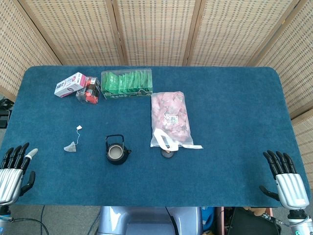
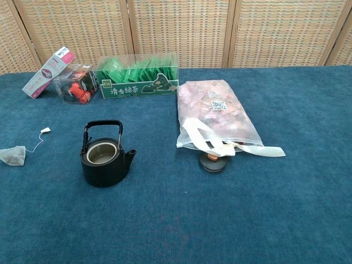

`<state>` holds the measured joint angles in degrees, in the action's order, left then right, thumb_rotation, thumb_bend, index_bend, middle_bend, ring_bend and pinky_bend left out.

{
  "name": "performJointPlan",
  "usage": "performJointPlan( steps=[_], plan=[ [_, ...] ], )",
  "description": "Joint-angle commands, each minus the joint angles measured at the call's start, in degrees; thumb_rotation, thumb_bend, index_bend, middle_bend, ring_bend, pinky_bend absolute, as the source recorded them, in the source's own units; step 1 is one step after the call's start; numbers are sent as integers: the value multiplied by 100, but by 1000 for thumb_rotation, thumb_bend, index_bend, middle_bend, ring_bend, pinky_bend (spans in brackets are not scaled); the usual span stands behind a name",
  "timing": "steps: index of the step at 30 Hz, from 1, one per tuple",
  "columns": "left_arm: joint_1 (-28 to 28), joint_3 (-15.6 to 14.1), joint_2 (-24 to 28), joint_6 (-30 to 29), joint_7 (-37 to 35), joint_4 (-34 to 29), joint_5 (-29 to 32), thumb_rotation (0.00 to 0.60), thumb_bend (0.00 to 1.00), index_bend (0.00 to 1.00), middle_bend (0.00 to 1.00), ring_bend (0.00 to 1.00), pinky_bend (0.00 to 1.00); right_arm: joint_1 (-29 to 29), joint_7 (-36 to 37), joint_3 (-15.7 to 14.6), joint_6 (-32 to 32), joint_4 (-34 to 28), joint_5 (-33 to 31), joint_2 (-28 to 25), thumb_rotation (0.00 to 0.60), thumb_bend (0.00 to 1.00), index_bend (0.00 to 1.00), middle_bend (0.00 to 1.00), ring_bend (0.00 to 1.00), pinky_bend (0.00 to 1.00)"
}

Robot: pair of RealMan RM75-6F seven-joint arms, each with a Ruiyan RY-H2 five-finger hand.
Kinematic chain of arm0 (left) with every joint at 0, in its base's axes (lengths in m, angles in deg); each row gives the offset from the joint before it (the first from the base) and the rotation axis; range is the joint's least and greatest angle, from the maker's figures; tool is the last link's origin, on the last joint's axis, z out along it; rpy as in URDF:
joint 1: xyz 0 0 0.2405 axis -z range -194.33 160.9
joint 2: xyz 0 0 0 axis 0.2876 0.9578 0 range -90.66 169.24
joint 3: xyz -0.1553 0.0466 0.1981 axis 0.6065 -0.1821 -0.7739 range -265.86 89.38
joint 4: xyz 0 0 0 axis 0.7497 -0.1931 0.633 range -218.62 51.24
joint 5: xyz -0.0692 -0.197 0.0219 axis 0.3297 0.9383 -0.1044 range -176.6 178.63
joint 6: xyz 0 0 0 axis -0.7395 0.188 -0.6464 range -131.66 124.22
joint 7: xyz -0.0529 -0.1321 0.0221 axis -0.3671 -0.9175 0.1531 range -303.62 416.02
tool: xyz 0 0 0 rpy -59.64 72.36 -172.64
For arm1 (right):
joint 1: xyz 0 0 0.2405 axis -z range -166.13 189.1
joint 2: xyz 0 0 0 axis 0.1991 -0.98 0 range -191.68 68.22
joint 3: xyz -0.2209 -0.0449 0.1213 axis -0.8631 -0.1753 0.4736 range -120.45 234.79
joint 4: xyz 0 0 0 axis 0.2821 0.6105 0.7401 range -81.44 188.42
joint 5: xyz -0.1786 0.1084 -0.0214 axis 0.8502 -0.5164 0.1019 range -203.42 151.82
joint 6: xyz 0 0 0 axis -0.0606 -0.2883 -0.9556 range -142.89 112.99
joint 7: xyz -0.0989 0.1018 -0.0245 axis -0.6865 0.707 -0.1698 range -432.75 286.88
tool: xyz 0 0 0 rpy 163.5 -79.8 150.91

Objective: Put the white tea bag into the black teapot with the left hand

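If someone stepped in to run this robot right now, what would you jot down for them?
Left hand: open, holding nothing, at the near left edge of the table.
Right hand: open, holding nothing, at the near right edge.
White tea bag: lies flat on the cloth left of the black teapot, its string running to a small tag further back.
The teapot stands upright, handle up, with no lid on; what looks like its lid lies by the pink bag.
Done: nothing yet.
Left: reach with the left hand, pick up the tea bag, drop it into the teapot.
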<state>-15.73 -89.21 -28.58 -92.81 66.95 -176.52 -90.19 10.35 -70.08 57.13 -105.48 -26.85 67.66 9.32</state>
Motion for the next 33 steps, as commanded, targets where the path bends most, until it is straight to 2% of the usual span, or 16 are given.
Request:
performJointPlan(
  steps=[1,22,29,33],
  plan=[
    [4,-3,0,11,0,3,0,600,561,124,0,0,0,-2,0,-1,2,-2,3,0,600,102,29,151,0,0],
    [60,88,32,72,-21,8,105,600,561,124,0,0,0,22,24,0,-50,8,11,-7,600,102,29,151,0,0],
    [255,231,51,343,57,89,282,600,560,130,0,0,0,15,17,4,-24,6,-6,-13,600,102,29,151,0,0],
    [418,324,65,585,95,145,414,600,546,157,38,2,3,25,19,6,-28,8,-22,-15,600,102,29,151,0,0]
  ],
)
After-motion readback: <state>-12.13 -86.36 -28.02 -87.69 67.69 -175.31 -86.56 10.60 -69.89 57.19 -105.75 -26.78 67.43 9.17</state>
